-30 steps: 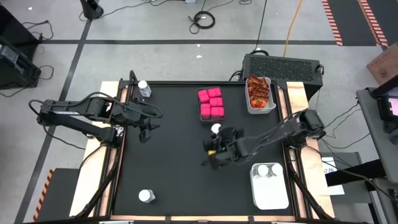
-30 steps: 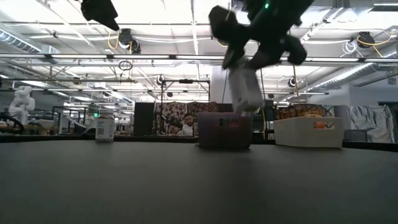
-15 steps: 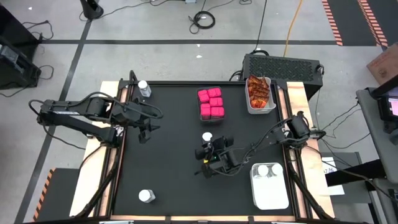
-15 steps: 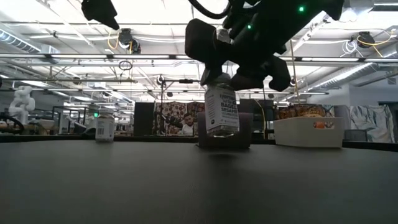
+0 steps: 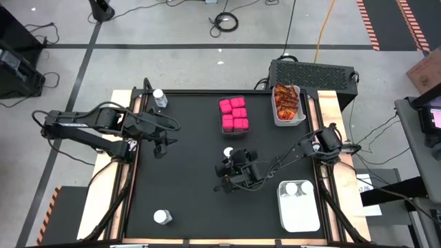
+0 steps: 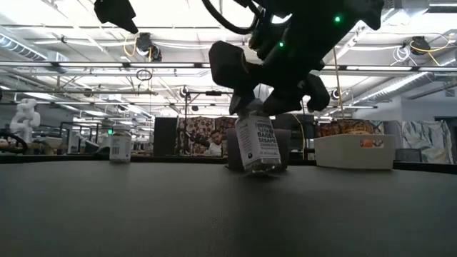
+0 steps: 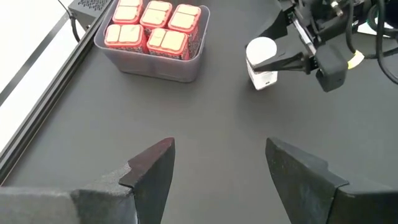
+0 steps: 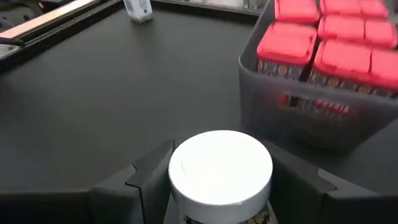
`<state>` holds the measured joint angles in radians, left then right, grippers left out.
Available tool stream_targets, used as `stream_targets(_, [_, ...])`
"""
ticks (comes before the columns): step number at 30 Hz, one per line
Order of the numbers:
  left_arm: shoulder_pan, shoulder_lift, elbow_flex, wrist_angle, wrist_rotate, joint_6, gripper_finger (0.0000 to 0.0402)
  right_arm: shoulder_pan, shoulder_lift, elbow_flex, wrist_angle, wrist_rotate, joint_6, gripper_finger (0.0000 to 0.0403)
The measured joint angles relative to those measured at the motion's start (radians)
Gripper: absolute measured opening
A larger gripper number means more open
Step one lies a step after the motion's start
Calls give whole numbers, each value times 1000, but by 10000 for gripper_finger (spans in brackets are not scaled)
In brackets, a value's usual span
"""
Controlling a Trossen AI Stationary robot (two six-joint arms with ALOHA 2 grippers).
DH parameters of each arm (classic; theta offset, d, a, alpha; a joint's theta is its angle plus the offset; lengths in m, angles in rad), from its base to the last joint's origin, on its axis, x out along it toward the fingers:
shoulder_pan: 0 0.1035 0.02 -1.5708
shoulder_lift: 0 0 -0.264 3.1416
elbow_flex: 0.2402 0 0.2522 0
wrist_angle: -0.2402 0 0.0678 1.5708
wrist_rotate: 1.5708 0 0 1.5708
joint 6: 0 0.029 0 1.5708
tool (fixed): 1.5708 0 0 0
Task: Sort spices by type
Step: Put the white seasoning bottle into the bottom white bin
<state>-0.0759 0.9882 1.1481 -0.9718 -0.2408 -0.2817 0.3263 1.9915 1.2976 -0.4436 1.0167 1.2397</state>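
A small clear jar with a white lid (image 5: pixel 229 152) stands in the middle of the black table, with my right gripper (image 5: pixel 230 158) shut on it. It also shows in the low view (image 6: pixel 255 145) and between the fingers in the right wrist view (image 8: pixel 221 168). Pink packs fill a grey tray (image 5: pixel 234 114) at the far middle. Orange-red sachets lie in a bin (image 5: pixel 287 103) at the far right. Two more jars (image 5: pixel 296 188) stand in a white bin. My left gripper (image 7: pixel 217 162) hangs open above the table's left part (image 5: pixel 160 148). My right gripper pinches the jar's sides just under the lid (image 8: pixel 180 205) between its two fingers (image 7: pixel 287 59). It comes from the table's near right, slanting down. The jar leans slightly and its bottom (image 6: pixel 261 170) is down at the table top.
One loose jar (image 5: pixel 160 98) stands at the far left corner and another (image 5: pixel 162 217) near the front left. The white bin (image 5: pixel 300 215) sits at the near right, close in front of my right arm. Bare black table lies between the held jar and my left arm.
My right gripper has come down and toward the table's near left with the jar. The jar was lifted clear a second ago; now it is down at the table top, leaning a little.
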Motion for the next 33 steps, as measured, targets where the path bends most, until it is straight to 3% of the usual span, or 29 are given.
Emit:
stream_targets(14, [0, 0, 0, -1, 1, 0, 253, 3, -27, 0, 8, -29, -77, 301])
stream_targets(23, [0, 0, 0, -2, 2, -1, 253, -1, -158, 0, 12, -39, -356, 304])
stream_targets(25, [0, 0, 0, -2, 2, -1, 253, -10, -201, 0, 13, -119, -467, 304])
stream_targets(30, [0, 0, 0, -2, 11, -2, 253, -80, -307, 0, 21, -530, -756, 304])
stream_targets(33, [0, 0, 0, -2, 30, -5, 253, -133, -351, 0, 14, -709, -918, 304])
